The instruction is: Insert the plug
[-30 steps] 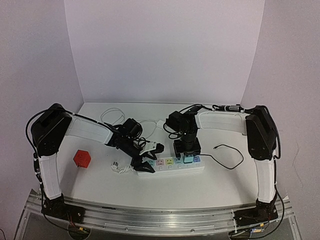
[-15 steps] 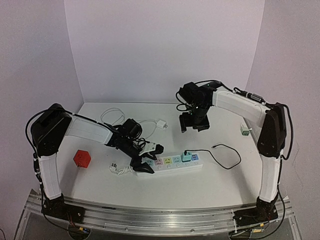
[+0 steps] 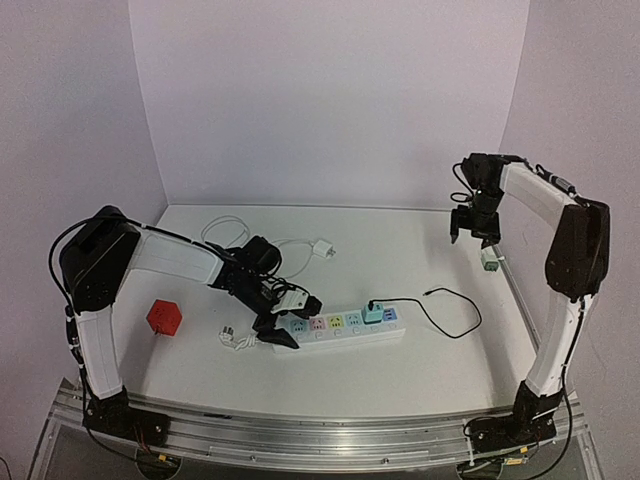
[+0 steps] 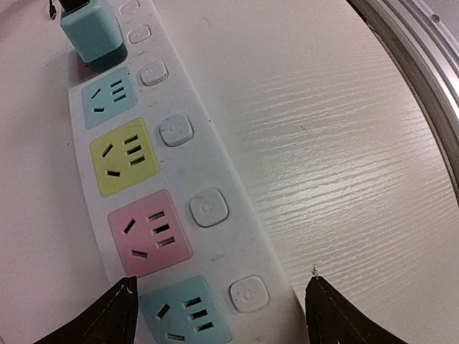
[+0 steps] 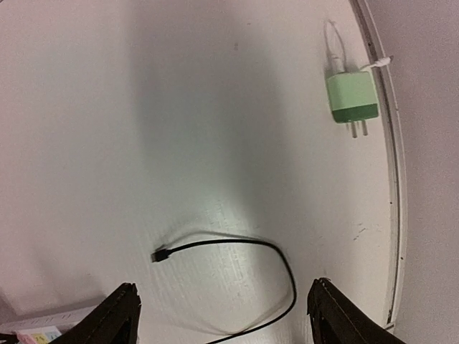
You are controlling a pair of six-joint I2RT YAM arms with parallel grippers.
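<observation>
A white power strip (image 3: 340, 325) with coloured sockets lies across the table's front middle. A teal plug (image 3: 372, 313) stands in a socket near its right end, also seen in the left wrist view as the teal plug (image 4: 90, 32). Its black cable (image 3: 450, 310) loops to the right, loose end free (image 5: 159, 254). My left gripper (image 3: 283, 322) is open, its jaws astride the strip's (image 4: 172, 215) left end; a gap shows beside the right fingertip (image 4: 313, 279). My right gripper (image 3: 472, 232) hangs open and empty, high at the back right, above a green plug (image 5: 352, 98).
A white charger (image 3: 323, 249) with its coiled white cable lies behind the strip. A red cube (image 3: 164, 317) sits at the front left. The strip's own white plug (image 3: 232, 335) lies left of it. The green plug (image 3: 489, 260) lies close to the table's right edge.
My right arm rose off the strip, leaving the teal plug in its socket, and swung up to the back right with its jaws opening. My left gripper stayed at the strip's end, jaws slightly wider.
</observation>
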